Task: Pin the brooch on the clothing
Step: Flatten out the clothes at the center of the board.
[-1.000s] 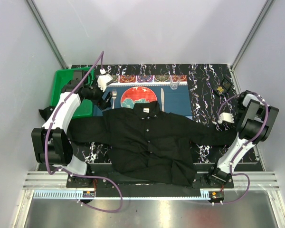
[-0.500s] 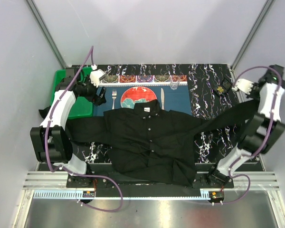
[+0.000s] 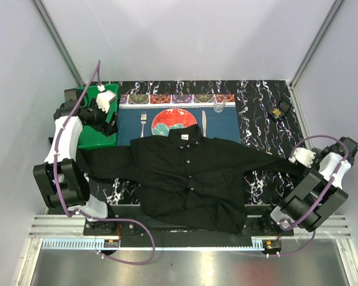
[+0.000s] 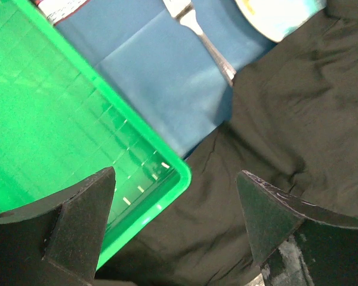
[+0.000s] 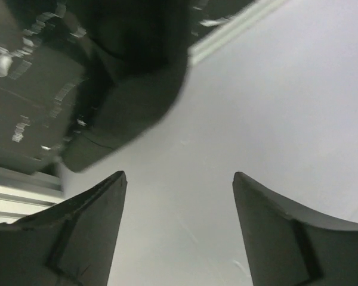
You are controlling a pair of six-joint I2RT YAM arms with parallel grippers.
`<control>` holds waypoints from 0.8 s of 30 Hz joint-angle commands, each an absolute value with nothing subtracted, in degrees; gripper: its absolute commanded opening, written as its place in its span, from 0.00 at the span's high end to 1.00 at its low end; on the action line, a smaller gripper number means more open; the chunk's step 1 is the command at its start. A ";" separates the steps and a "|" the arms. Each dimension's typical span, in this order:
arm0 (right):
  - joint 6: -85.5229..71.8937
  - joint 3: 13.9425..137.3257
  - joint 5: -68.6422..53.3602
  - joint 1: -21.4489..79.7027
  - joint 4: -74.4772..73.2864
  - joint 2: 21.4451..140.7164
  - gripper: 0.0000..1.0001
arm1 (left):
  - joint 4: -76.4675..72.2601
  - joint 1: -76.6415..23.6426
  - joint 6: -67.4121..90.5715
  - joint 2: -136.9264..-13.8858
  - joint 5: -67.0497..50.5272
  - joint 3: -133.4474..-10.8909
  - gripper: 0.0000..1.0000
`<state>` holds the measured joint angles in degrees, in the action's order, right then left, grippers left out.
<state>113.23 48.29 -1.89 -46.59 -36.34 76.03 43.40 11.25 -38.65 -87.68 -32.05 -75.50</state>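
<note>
Top external: R gripper point(image 5: 179, 179) just dropped the sleeve point(image 3: 268, 162), now open + empty at right edge, so shirt point(image 3: 185, 173) lies spread. L gripper point(image 4: 176, 179) open over green tray point(image 4: 48, 119). Untouched brooch point(image 3: 279, 111) sits on far-right tabletop point(image 3: 256, 101), prob pick nxt

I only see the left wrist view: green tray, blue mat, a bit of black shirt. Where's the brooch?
Observer: The brooch lies on the table at its far right, apart from the shirt.
Operator: Is my other arm holding anything?
Observer: No, the right gripper is open, nothing between its fingers.
Operator: How does the shirt lie?
Observer: Spread out front up, its collar toward the far side.
</note>
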 commanded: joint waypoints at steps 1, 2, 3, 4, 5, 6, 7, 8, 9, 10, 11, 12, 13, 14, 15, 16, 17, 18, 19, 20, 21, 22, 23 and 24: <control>120.06 58.08 -2.19 -46.58 -39.17 76.03 0.13 | 47.36 13.53 -44.29 -86.66 -29.01 -76.11 0.14; 119.62 61.31 -3.07 -46.58 -45.46 76.03 0.09 | 48.33 13.97 -46.39 -87.10 -28.74 -76.64 0.14; 118.58 62.74 -5.08 -46.58 -48.31 75.94 0.06 | 49.99 14.58 -47.62 -88.06 -27.78 -76.64 0.14; 117.61 64.15 -6.58 -46.50 -50.69 75.94 0.02 | 50.62 14.50 -49.20 -88.33 -26.82 -76.55 0.15; 116.38 66.77 -9.55 -46.06 -54.54 76.02 0.00 | 50.89 14.59 -51.74 -88.68 -24.98 -75.77 0.15; 112.97 68.01 -10.71 -45.45 -55.97 76.63 0.00 | 50.80 14.59 -52.72 -89.12 -24.18 -75.33 0.15; 110.33 70.64 -11.33 -44.40 -58.16 77.42 0.00 | 50.80 14.59 -53.95 -89.38 -23.39 -74.89 0.15; 107.34 72.23 -10.99 -43.17 -59.23 78.39 0.00 | 50.80 14.76 -53.96 -89.73 -22.33 -74.97 0.16; 100.61 73.81 -10.55 -40.28 -60.02 81.44 0.00 | 50.89 15.11 -53.79 -90.26 -22.15 -75.14 0.17; 97.33 77.92 -10.11 -39.12 -62.81 83.48 0.00 | 50.89 15.64 -52.66 -90.52 -22.24 -76.28 0.18; 94.68 80.31 -9.93 -37.98 -64.93 85.58 0.03 | 50.80 16.86 -51.78 -90.88 -22.32 -77.25 0.18; 89.87 82.51 -9.67 -36.32 -66.52 89.78 0.05 | 50.97 17.57 -51.16 -91.57 -22.32 -78.13 0.18; 88.00 85.75 -9.06 -35.25 -69.32 91.83 0.08 | 51.15 18.27 -50.72 -91.84 -22.15 -79.61 0.19; 86.06 86.65 -7.49 -34.37 -70.04 93.59 0.15 | 52.02 19.33 -51.06 -92.19 -21.89 -80.24 0.20; 83.43 86.92 -6.51 -33.58 -70.14 96.13 0.17 | 52.55 19.68 -51.59 -92.37 -21.71 -80.59 0.20; 82.89 86.05 -5.63 -31.66 -69.35 96.94 0.19 | 52.82 20.04 -53.24 -92.46 -21.80 -80.42 0.21; 82.79 85.09 -4.49 -30.86 -68.48 97.20 0.20 | 53.52 20.30 -54.31 -92.29 -22.32 -80.16 0.21; 83.05 83.86 -3.96 -29.89 -67.42 96.86 0.22 | 53.70 20.22 -55.01 -91.68 -22.41 -79.72 0.21; 83.40 80.63 -3.43 -28.23 -64.45 96.51 0.22 | 53.88 20.13 -55.63 -91.50 -22.59 -79.11 0.21; 84.71 78.86 -1.60 -27.34 -62.60 96.16 0.22 | 54.31 20.21 -55.72 -91.23 -23.55 -78.93 0.21; 85.51 77.01 -0.36 -26.64 -60.93 95.80 0.22 | 54.75 20.21 -55.90 -90.97 -24.08 -78.84 0.21; 86.21 74.38 1.04 -26.20 -57.95 95.89 0.22 | 55.10 19.95 -56.86 -90.88 -24.34 -78.75 0.20; 86.92 73.49 2.71 -25.84 -56.62 96.15 0.21 | 55.37 19.34 -57.21 -90.70 -24.26 -78.58 0.20; 87.01 73.13 3.51 -25.84 -55.82 97.46 0.22 | 55.37 18.99 -57.56 -90.27 -24.52 -78.49 0.20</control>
